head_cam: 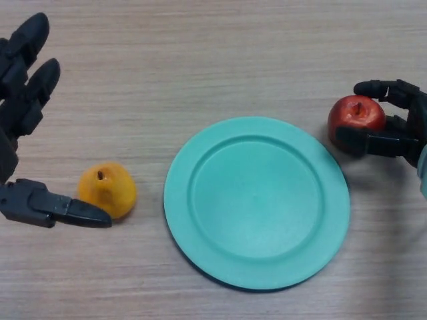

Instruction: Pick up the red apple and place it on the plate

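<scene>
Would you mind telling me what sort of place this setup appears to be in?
Probably a lab or test bench rather than a kitchen: a bare wood-grain table holds only a teal plate, a red apple gripped by the right hand, and a yellow fruit beside the open left hand.

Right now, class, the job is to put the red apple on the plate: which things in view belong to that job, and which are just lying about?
Belongs to the job:
red apple, held in the right hand
green plate, nothing on it

Just lying about:
yellow fruit, left of the plate
left hand, open beside the yellow fruit
</scene>
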